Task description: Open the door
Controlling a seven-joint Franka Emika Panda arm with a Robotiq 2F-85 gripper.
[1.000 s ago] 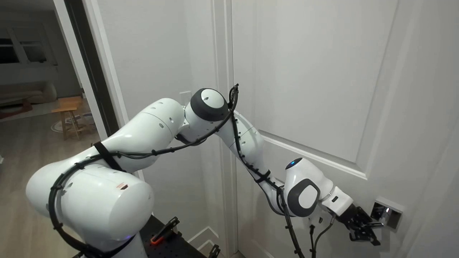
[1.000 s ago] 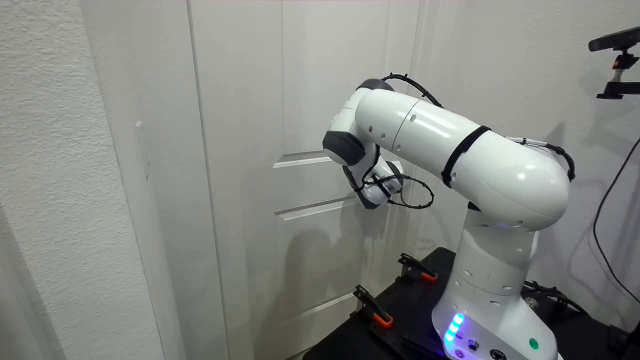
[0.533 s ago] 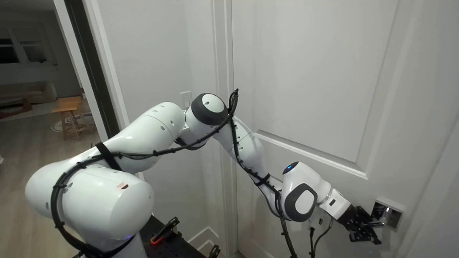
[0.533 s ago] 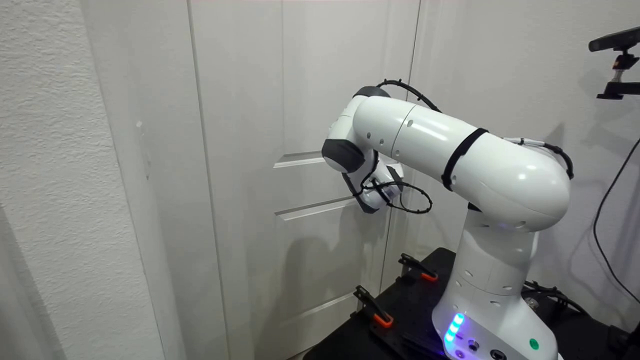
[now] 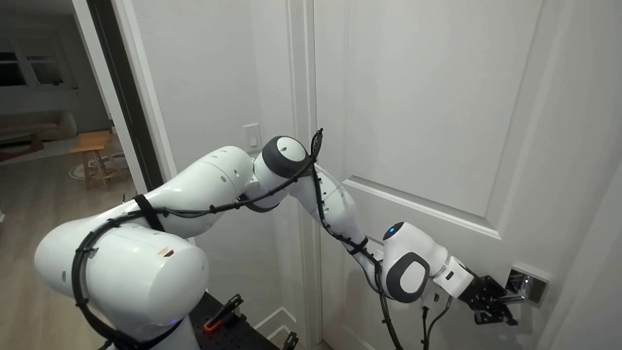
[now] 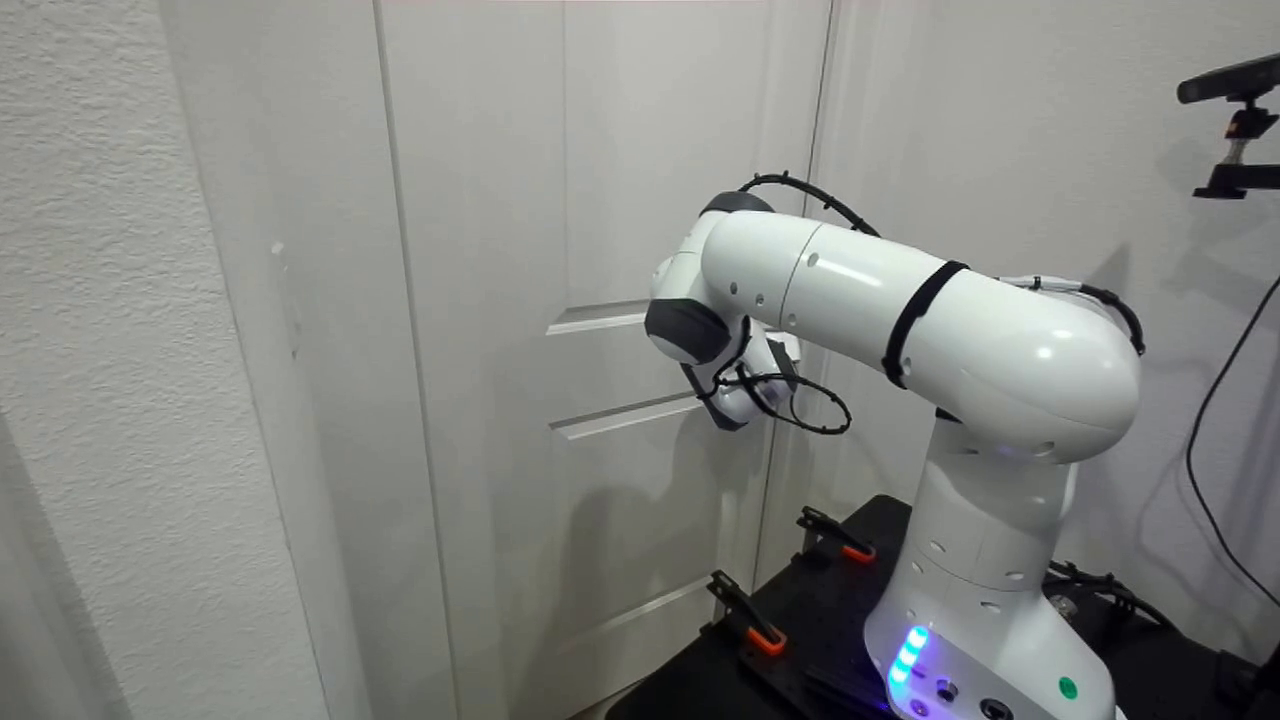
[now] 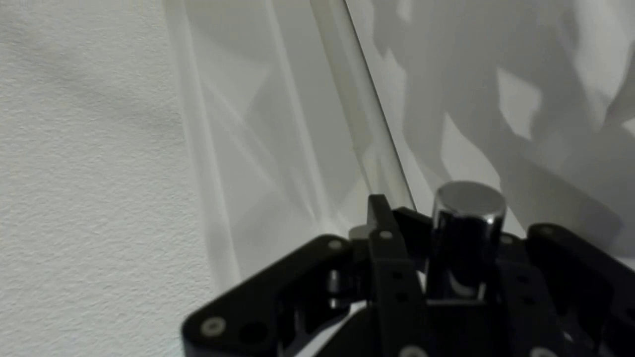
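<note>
The elbow (image 5: 282, 155) sits lower than a second ago, so that the light switch (image 5: 251, 136) now shows whole beside it in an exterior view. The door (image 5: 427, 107), in front of the arm (image 6: 790, 270) and nearly flush with its frame (image 7: 297, 106), seems to have moved a little: in an exterior view a dark line (image 6: 817, 100) down its edge, faint a second ago, is now plain, and the wrist view shows one too. This suggests that the door has come free and the swing has only just begun. The gripper (image 7: 461, 243) is narrow, drawn in from both sides on the lever handle (image 5: 514, 299), near its square plate (image 5: 534, 288). What remains is probably to follow the door's arc while keeping that hold; slipping off the lever early could leave the door barely ajar
</note>
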